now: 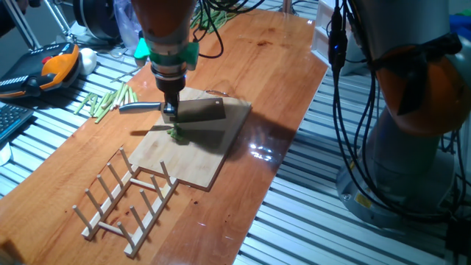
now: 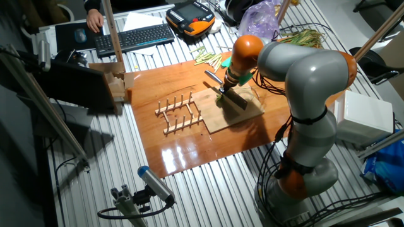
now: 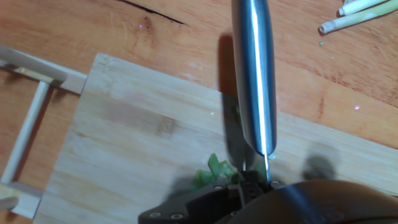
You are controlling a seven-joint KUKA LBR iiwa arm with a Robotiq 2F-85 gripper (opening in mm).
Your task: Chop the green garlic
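While my claw pinches the knife's blade just beside the steel handle, that broad blade stands over the cutting board. Just under my fingers, the green garlic lies on that board as a small cluster of bright-green bits, beside the blade.

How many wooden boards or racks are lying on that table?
2: a flat cutting board under the gripper, and a pegged wooden rack beside the board's corner. None seem hidden.
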